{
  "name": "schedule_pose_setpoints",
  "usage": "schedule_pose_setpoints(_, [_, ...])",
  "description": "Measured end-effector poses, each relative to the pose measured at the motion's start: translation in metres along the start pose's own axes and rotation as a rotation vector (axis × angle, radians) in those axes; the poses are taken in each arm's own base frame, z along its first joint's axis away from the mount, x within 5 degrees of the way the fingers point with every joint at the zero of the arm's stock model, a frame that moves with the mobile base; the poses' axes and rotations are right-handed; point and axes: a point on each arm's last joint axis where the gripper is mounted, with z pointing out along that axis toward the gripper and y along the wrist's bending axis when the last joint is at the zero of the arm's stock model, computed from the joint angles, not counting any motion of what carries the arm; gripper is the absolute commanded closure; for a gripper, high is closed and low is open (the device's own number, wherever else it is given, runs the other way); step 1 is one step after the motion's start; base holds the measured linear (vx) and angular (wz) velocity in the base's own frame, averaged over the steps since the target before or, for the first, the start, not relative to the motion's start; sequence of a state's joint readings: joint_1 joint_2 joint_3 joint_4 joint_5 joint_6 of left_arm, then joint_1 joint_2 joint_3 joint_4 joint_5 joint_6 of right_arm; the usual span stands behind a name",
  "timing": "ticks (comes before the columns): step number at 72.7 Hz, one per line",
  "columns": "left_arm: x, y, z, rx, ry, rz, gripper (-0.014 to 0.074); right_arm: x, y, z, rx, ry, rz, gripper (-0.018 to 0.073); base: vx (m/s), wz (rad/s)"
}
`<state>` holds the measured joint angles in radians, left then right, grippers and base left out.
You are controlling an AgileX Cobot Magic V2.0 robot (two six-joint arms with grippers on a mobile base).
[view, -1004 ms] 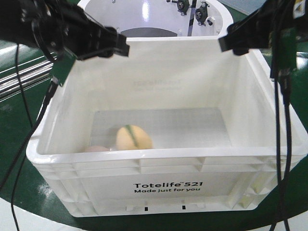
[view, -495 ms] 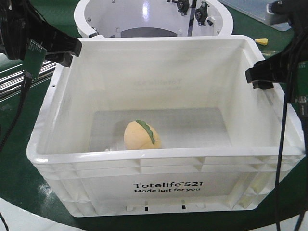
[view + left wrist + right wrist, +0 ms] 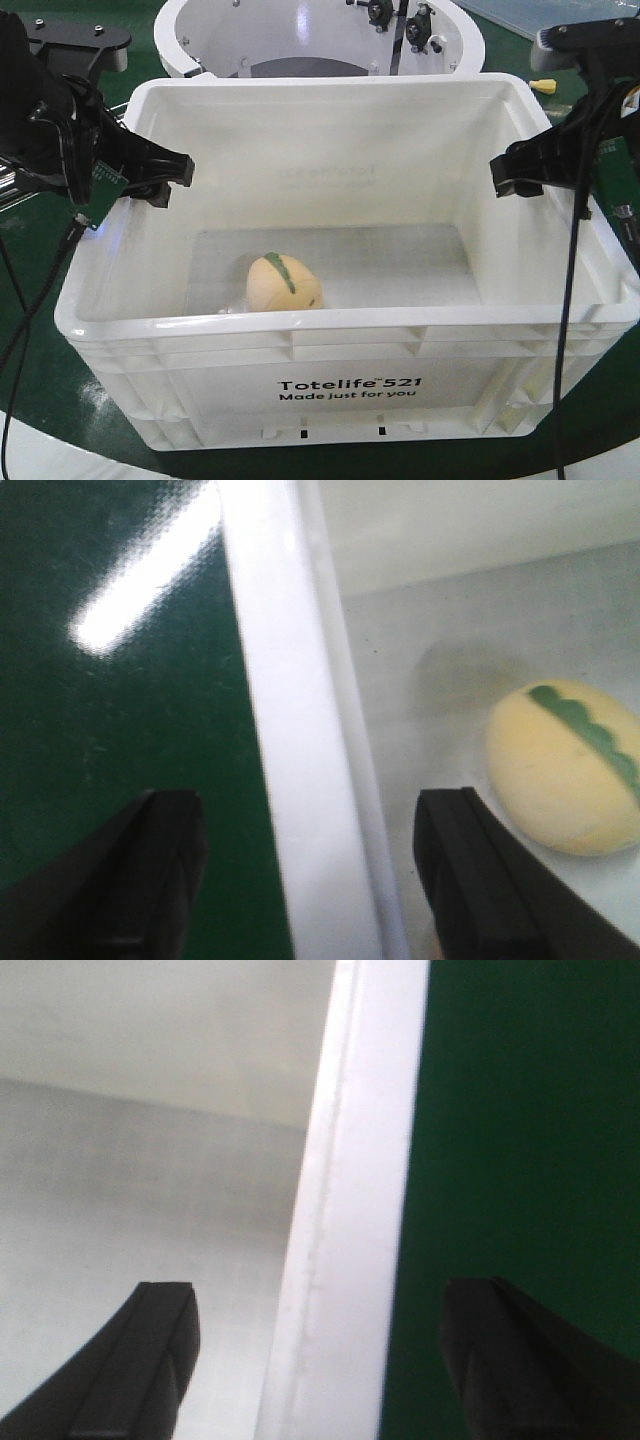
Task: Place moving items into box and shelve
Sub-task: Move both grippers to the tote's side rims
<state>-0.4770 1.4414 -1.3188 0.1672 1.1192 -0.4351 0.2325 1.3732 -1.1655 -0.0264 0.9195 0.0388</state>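
Left pincer (image 3: 310, 875) wide open, holding nothing, jaws astride left rim of box (image 3: 340, 335): one inside, one outside. Right pincer (image 3: 335, 1360) likewise wide open, empty, astride right rim. Yellow egg (image 3: 284, 284) on box floor, near front wall, left of centre.

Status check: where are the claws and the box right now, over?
Left claw open, astride left rim of box. Right claw open, astride right rim. Yellow egg inside box. No obstruction seen.
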Motion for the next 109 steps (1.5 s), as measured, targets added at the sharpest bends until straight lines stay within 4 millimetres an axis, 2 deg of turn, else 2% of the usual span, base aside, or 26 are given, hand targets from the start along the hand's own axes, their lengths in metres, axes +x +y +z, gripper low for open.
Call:
schedule_pose_setpoints(19, [0.001, -0.005, 0.000, 0.053, 0.013, -0.027, 0.0100, 0.000, 0.001, 0.007, -0.004, 0.021, -0.003, 0.0022, 0.00, 0.00])
schedule_pose_setpoints(39, [0.000, -0.006, 0.000, 0.071, 0.007, -0.034, 0.0222, -0.003, 0.001, 0.016, -0.005, 0.032, -0.003, 0.0120, 0.00, 0.00])
schedule_pose_setpoints(48, [0.001, -0.005, 0.000, 0.061, 0.016, -0.034, 0.0318, -0.006, 0.000, 0.018, 0.002, 0.027, -0.005, 0.0229, 0.00, 0.00])
schedule_pose_setpoints(66, [0.002, -0.004, 0.000, 0.054, 0.023, -0.045, 0.0564, -0.006, -0.001, 0.018, 0.007, 0.030, -0.008, 0.0575, 0.00, 0.00])
schedule_pose_setpoints(69, [0.002, -0.004, 0.000, 0.054, 0.023, -0.045, 0.0607, -0.005, -0.001, 0.018, 0.007, 0.030, -0.008, 0.0574, 0.00, 0.00])
schedule_pose_setpoints(96, [0.002, -0.004, -0.001, 0.056, 0.016, -0.048, 0.0604, -0.005, -0.001, 0.014, 0.007, 0.022, -0.007, 0.0568, 0.00, 0.00])
schedule_pose_setpoints(109, [0.004, -0.003, -0.008, 0.076, -0.009, -0.054, 0.0604, 0.004, -0.001, 0.001, 0.002, 0.046, 0.014, 0.0567, 0.00, 0.00])
